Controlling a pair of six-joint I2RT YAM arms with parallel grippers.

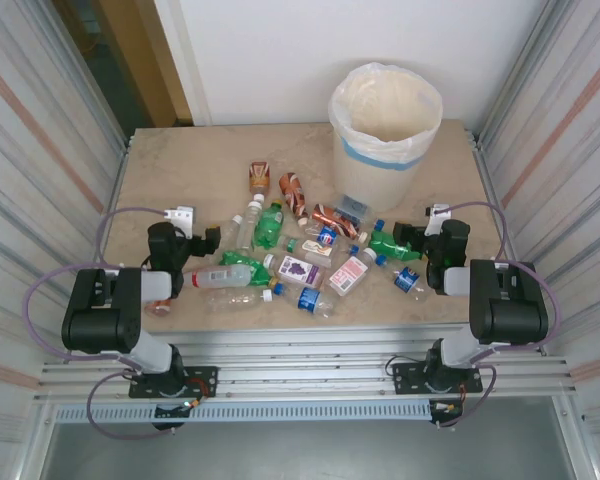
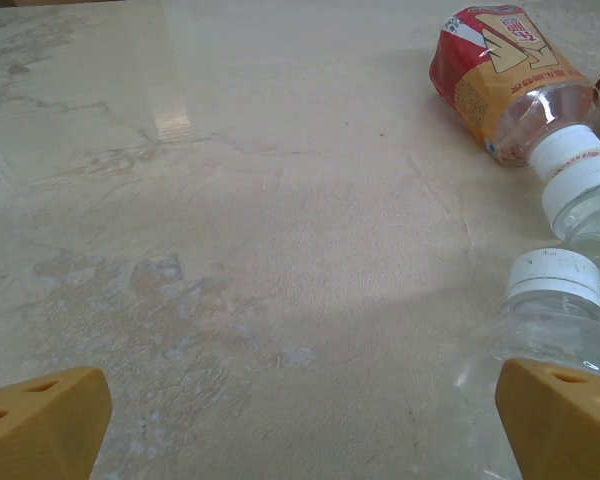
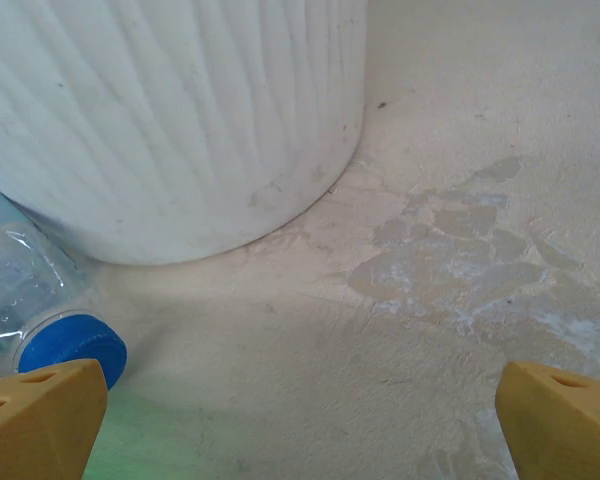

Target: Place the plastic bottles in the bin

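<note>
Several plastic bottles (image 1: 300, 255) lie scattered across the middle of the table, clear, green and brown-orange. The white bin (image 1: 380, 175) with its cream liner stands at the back right. My left gripper (image 1: 204, 240) sits low at the pile's left edge, open and holding nothing (image 2: 300, 430). To its right lie a clear bottle with a white cap (image 2: 555, 310) and a red-and-orange labelled bottle (image 2: 500, 80). My right gripper (image 1: 410, 238) is at the pile's right edge, open (image 3: 300, 430) over bare table. The bin wall (image 3: 180, 120) is just ahead of it, a blue-capped clear bottle (image 3: 70, 350) to its left.
Corrugated metal walls (image 1: 40, 160) close in both sides of the table. An aluminium rail (image 1: 300, 345) runs along the near edge between the arm bases. Bare tabletop (image 1: 180, 170) lies at the back left.
</note>
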